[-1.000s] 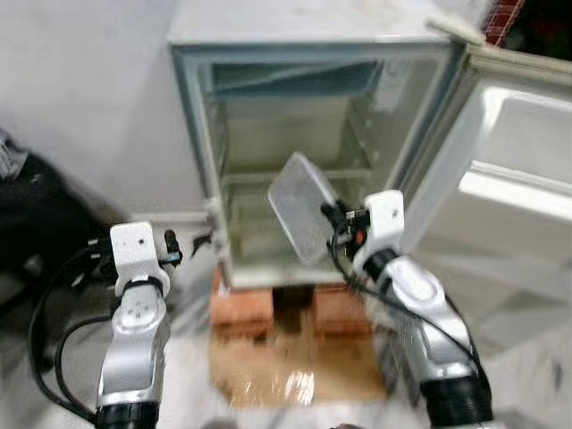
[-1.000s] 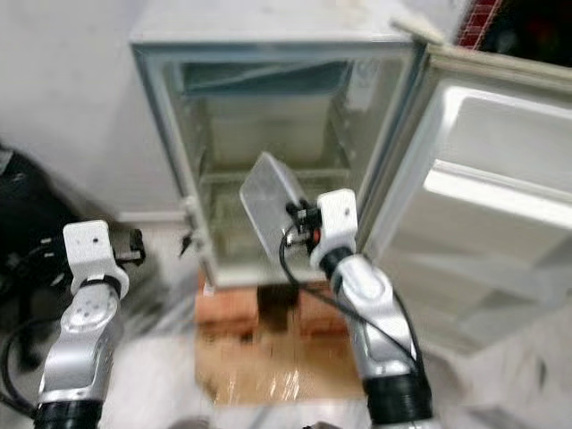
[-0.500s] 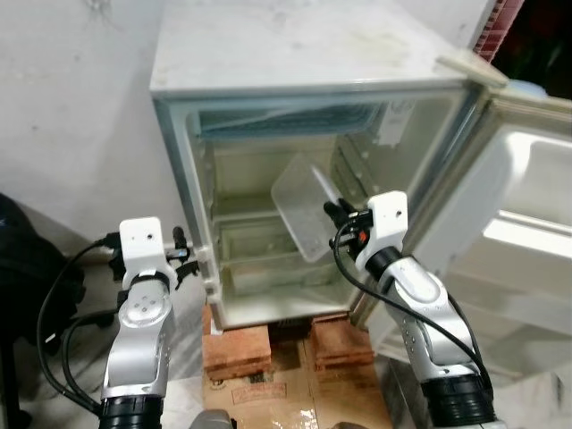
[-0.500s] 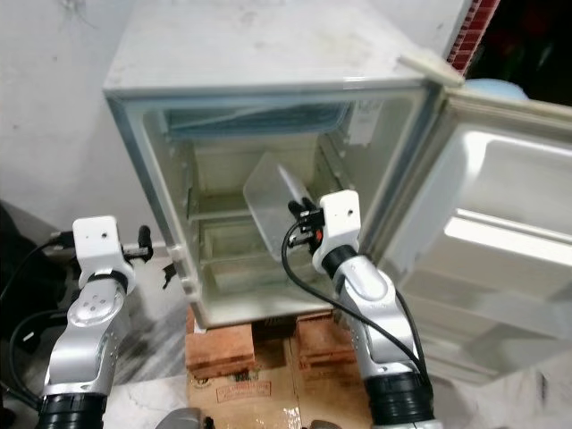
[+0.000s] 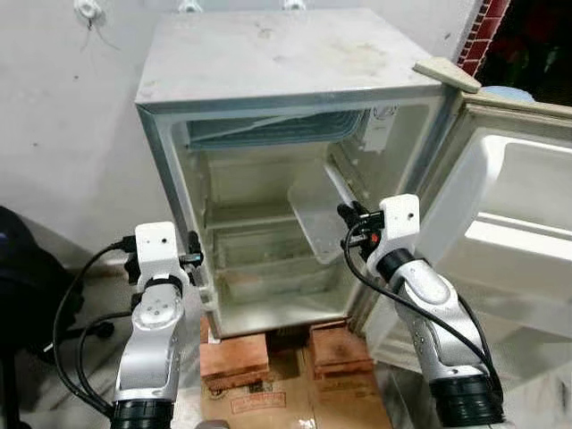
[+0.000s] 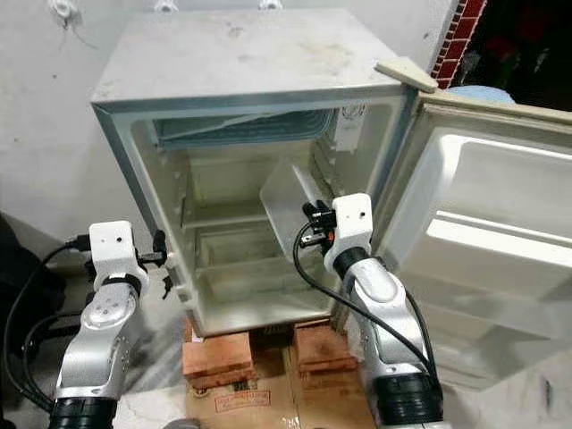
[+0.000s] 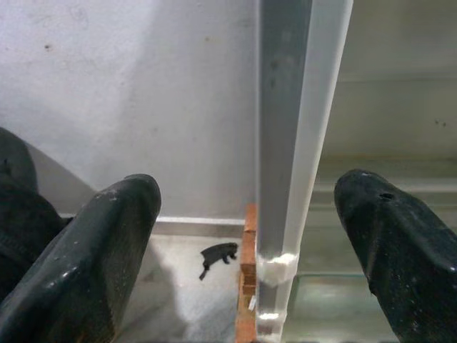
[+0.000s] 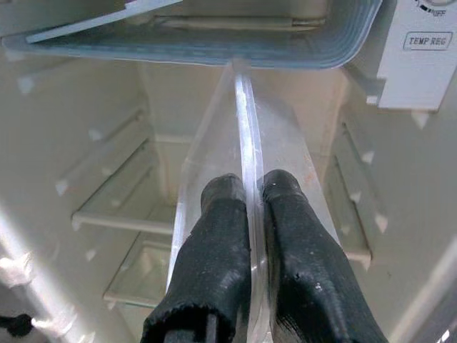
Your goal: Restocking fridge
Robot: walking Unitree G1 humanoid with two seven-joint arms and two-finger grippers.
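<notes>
Grey plaster wall (image 5: 71, 116) behind a small white fridge (image 5: 268, 63), which stands raised on red bricks (image 5: 234, 359) over a sheet of cardboard (image 5: 295, 402). Fridge door (image 5: 509, 232) swung fully open on the robot's right side.

Task item: clear plastic container (image 5: 323, 213), held inside the fridge cavity at mid height, tilted, with its open side facing partly downward and toward the back. It is up off the shelves, just below the freezer compartment (image 5: 268, 130) and near the right inner wall, under the temperature dial housing (image 8: 421, 50).

Right gripper (image 8: 253, 187): fingers narrow, pinched on the container's rim. Right wrist view shows the thin transparent edge running straight up between the two black fingertips (image 8: 221, 207), both pads pressed against it. Right arm (image 5: 429, 304) reaches forward into the opening.

Left gripper (image 7: 253, 214): fingers spread wide, nothing between the pads. It sits level with the fridge's left front frame edge (image 7: 285, 143), which runs vertically between the two fingers in the left wrist view without visible contact. Left arm (image 5: 152, 340) is raised beside the cabinet's left side.

Interior: glass shelf (image 5: 241, 214) and a lower drawer (image 5: 268, 268), both bare.

Dark bag or similar (image 5: 22, 286) on the floor at far left; identity unclear.
</notes>
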